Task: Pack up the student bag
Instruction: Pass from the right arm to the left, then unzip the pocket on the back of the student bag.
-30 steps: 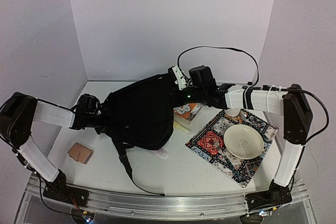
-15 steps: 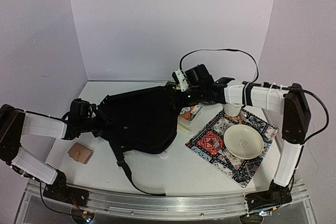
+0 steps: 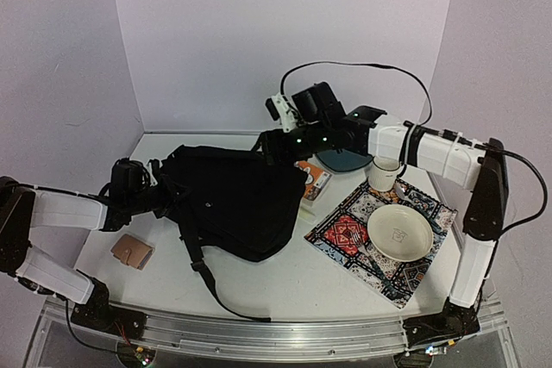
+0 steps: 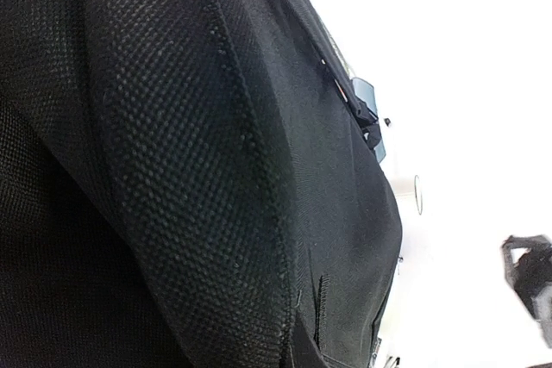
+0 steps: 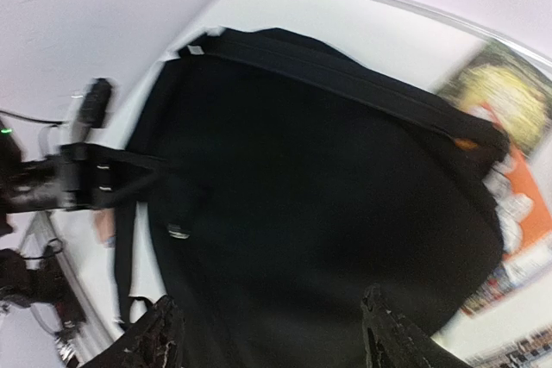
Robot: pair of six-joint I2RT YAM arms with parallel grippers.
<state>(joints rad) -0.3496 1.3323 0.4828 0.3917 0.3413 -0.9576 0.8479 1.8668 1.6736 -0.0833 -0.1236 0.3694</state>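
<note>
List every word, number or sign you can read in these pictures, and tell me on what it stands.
No text is legible.
The orange box: printing too small and blurred to read.
The bowl: a faint mark in its middle, unreadable.
The student bag: no label in view.

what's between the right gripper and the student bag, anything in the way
Nothing visible. The right gripper is open above the student bag's far right corner, and the right wrist view shows only bare black fabric beyond its fingers.
</note>
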